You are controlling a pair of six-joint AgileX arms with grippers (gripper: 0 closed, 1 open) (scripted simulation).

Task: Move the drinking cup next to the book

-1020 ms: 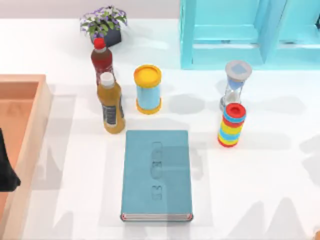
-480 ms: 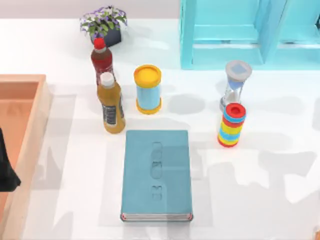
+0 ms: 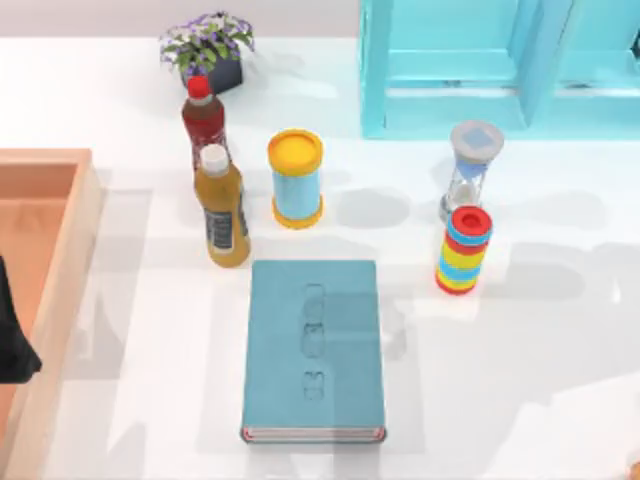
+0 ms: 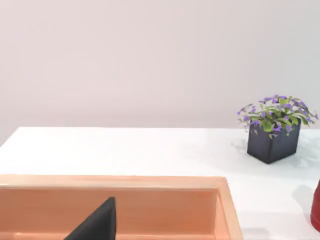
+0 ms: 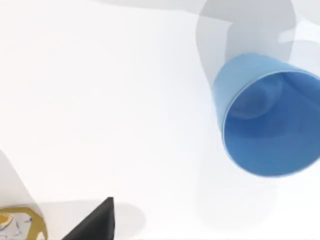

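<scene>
The book [image 3: 313, 349], a large flat teal hardcover with a pale page edge, lies in the middle of the table in the top view. The drinking cup [image 5: 267, 120], a plain blue handleless tumbler, stands upright on the white table in the right wrist view, seen from above with its mouth open. A dark part of my right gripper [image 5: 95, 222] shows at that view's edge, well apart from the cup. My left arm [image 3: 12, 340] is parked at the left edge of the table, over the wooden tray, and its gripper [image 4: 97, 225] shows as a dark tip.
Behind the book stand an orange-juice bottle [image 3: 222, 208], a red bottle [image 3: 204, 118], a light-blue cylinder with yellow lid [image 3: 296, 178], a rainbow-striped stack [image 3: 463, 250] and an hourglass [image 3: 472, 170]. A wooden tray [image 3: 62, 290] is at left, a teal cabinet [image 3: 500, 65] and a potted plant [image 3: 208, 48] at the back.
The shadows on the right half of the table have shifted. The book and the other objects have stayed put, and the left arm has not moved.
</scene>
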